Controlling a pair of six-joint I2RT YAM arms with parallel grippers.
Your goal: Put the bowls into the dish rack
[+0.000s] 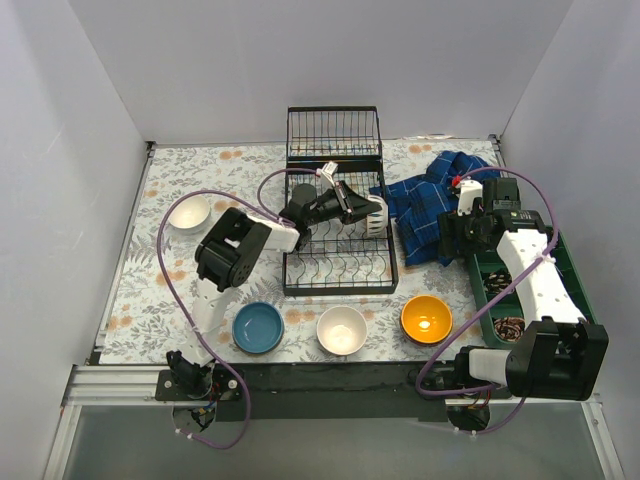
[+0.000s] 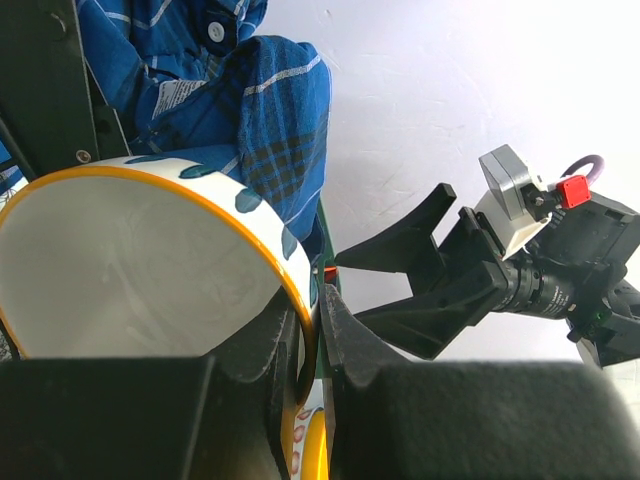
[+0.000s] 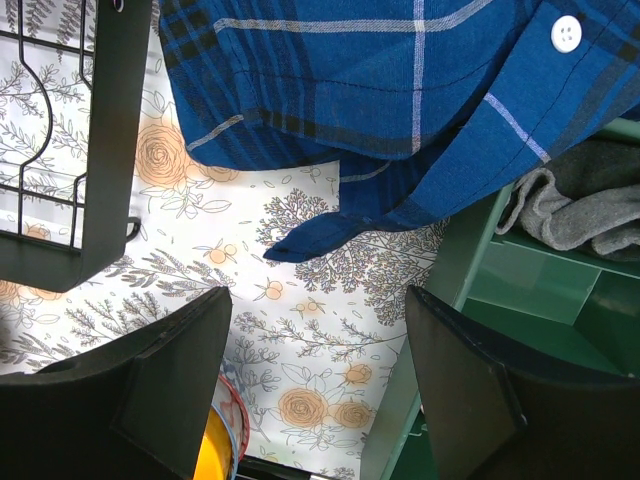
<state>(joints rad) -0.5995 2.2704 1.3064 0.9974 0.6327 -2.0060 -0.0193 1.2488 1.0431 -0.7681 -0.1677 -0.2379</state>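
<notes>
The black wire dish rack stands at the middle of the table. Over its right side my left gripper is shut on the rim of a white bowl with a yellow rim and blue spots. In the left wrist view this bowl is tipped on edge, its rim pinched between the jaws of my left gripper. Other bowls sit on the table: white at the left, blue, white and orange along the front. My right gripper hangs open over the tablecloth, holding nothing.
A blue plaid shirt lies right of the rack. A green compartment tray stands at the far right, with a grey cloth in it. The rack's corner is left of my right gripper. White walls close in the table.
</notes>
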